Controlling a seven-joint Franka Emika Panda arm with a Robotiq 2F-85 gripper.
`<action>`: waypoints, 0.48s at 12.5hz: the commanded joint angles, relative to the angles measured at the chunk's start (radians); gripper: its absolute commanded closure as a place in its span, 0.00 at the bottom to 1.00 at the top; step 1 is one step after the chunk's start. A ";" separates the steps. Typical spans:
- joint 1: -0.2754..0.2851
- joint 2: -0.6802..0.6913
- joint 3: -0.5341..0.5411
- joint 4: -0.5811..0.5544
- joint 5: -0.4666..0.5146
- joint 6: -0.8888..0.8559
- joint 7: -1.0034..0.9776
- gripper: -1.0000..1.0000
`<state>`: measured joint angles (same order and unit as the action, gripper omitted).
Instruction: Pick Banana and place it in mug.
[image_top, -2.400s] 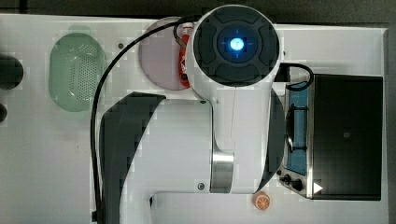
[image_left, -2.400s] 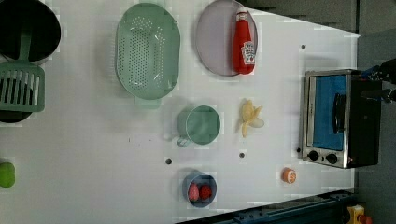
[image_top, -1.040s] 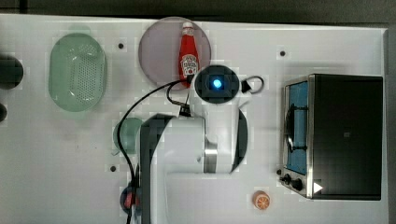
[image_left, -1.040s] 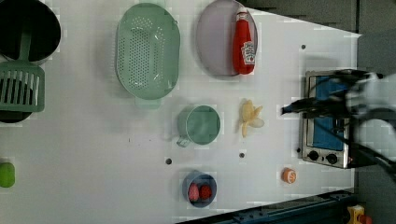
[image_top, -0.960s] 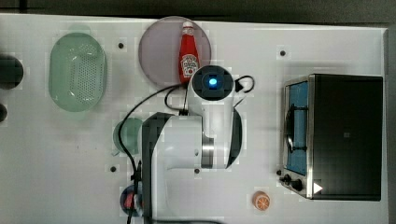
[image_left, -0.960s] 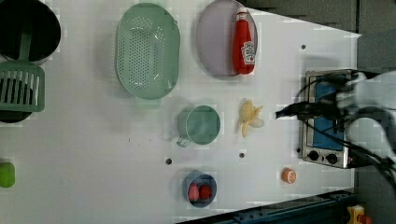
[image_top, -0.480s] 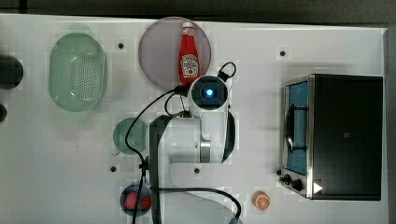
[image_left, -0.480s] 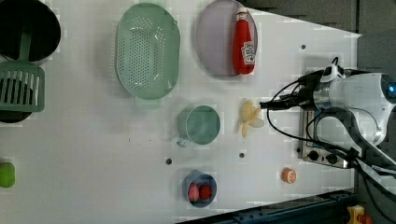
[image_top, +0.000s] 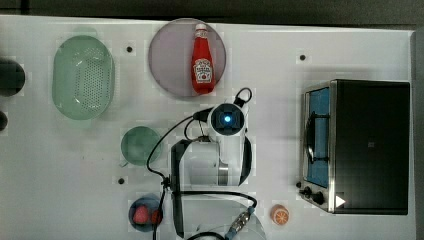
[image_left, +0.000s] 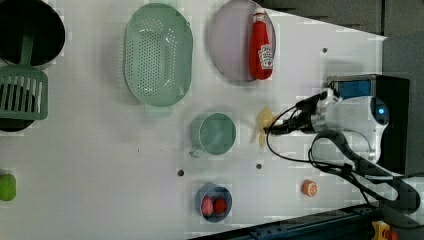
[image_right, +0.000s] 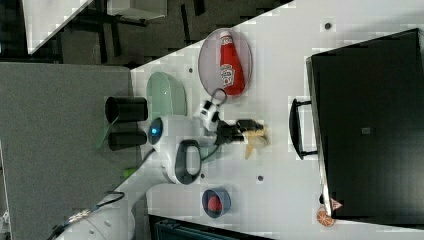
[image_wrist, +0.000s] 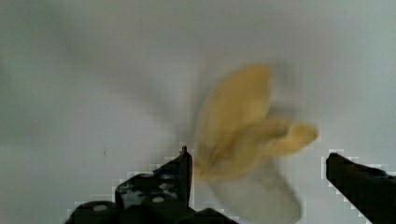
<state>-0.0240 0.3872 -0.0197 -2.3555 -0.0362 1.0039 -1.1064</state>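
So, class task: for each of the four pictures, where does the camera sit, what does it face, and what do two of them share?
Top view: overhead, facing down on the white table; white arm.
Left view: high, angled; open gripper beside the pale yellow banana.
Right view: high, opposite slant; arm.
Wrist view: on the wrist, facing the banana.
Shared: top and left views both show the round teal mug.

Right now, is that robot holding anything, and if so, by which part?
Nothing is held. The tool is open, its fingers apart on either side of the banana, which lies on the white table.
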 joint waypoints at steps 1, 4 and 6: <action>-0.001 -0.009 0.007 0.001 0.007 0.015 -0.070 0.28; -0.001 -0.008 0.006 -0.023 0.007 0.046 -0.070 0.62; -0.001 -0.016 0.005 -0.022 0.007 0.056 -0.070 0.78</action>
<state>-0.0300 0.4045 -0.0123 -2.4004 -0.0311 1.0479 -1.1416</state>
